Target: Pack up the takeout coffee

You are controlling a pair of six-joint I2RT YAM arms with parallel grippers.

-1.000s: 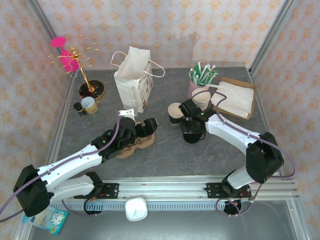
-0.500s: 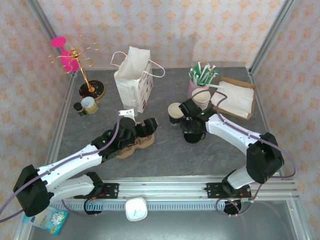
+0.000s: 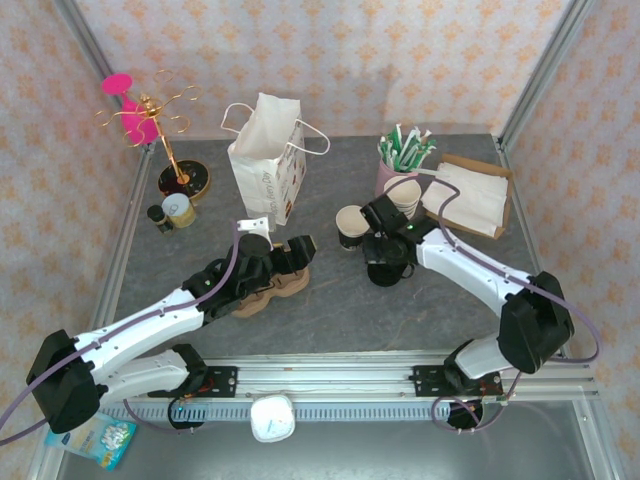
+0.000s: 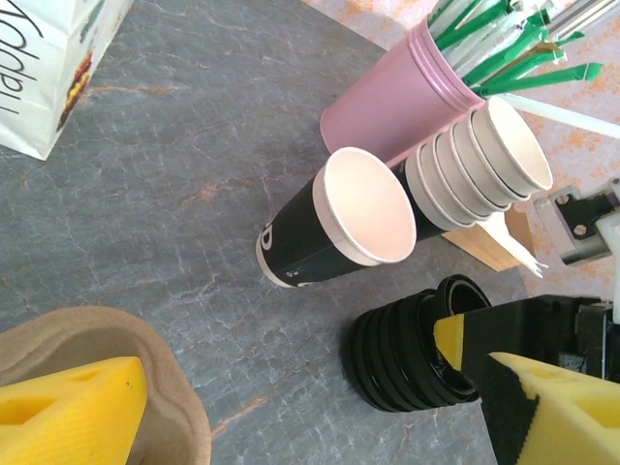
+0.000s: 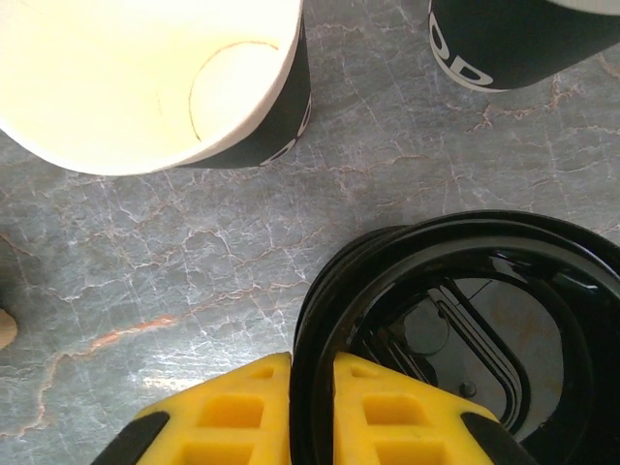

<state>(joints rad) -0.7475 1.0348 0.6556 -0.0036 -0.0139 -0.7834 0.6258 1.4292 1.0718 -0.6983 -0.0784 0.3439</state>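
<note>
Right fingers (image 5: 228, 412) drawn closer than a second ago, pinching the rim of the top lid (image 5: 426, 242) on the black lid stack (image 3: 385, 270), left fingers (image 4: 73, 407) wide apart over the brown cup carrier (image 3: 270, 292), takeout coffee cup (image 3: 351, 228) open-topped, standing on the tabletop (image 3: 330, 310) just beside the lids.

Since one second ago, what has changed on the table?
The right gripper closed on the rim of the top lid, and its elbow swung slightly right. The left gripper stayed open over the carrier; cups and bag did not move.
</note>
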